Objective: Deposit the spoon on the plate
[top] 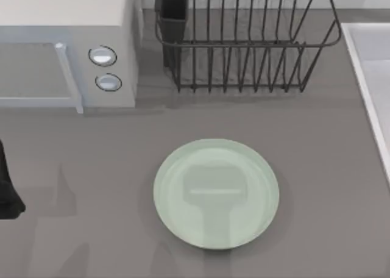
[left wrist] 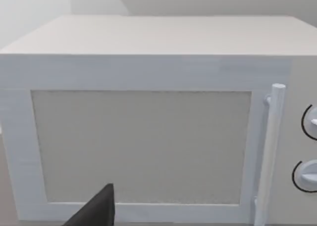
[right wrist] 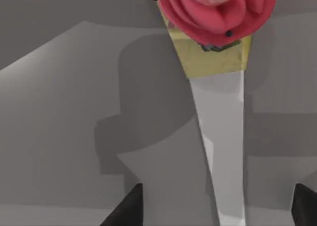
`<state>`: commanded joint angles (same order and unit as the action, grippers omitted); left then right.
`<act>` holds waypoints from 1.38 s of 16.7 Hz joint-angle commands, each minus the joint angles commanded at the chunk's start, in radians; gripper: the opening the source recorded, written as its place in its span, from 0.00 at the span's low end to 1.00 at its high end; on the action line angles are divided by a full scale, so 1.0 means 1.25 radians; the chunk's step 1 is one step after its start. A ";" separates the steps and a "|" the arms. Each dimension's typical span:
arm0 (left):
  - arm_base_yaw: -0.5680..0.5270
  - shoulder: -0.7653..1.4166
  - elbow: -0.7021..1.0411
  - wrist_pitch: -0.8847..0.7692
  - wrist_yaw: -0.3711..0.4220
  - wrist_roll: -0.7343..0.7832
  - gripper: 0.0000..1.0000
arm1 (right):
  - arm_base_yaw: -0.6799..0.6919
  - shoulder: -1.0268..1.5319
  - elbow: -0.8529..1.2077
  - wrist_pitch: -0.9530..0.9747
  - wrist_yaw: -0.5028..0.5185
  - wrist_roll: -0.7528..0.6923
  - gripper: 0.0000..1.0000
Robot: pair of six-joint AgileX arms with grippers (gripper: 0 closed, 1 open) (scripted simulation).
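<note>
The spoon (right wrist: 220, 137) lies close under the right wrist camera, on the grey table. Its slim pale handle ends in a gold collar and a red rose ornament (right wrist: 215, 10). My right gripper (right wrist: 214, 211) has the handle running in between its two dark fingertips (right wrist: 126, 208) and casts a shadow on the table below. The pale mint-green plate (top: 177, 168) lies in the middle of the table with nothing on it; a dim gripper-shaped reflection shows in its glaze. My left arm (top: 7, 192) is parked at the table's left edge.
A white microwave (top: 67, 46) stands at the back left, door shut, and the left wrist camera faces its door (left wrist: 141, 146). A dark wire dish rack (top: 244, 40) with a cutlery cup stands at the back. A white sink edge (top: 372, 83) runs along the right.
</note>
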<state>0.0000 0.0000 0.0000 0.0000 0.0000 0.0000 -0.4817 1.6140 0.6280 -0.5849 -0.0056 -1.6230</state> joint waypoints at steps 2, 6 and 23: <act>0.000 0.000 0.000 0.000 0.000 0.000 1.00 | 0.000 0.000 0.000 0.000 0.000 0.000 0.00; 0.000 0.000 0.000 0.000 0.000 0.000 1.00 | 0.002 -0.060 0.042 -0.101 0.013 0.031 0.00; 0.000 0.000 0.000 0.000 0.000 0.000 1.00 | 0.005 -0.189 0.260 -0.452 0.013 0.021 0.00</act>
<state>0.0000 0.0000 0.0000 0.0000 0.0000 0.0000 -0.4754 1.3783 0.9532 -1.1495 0.0109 -1.5967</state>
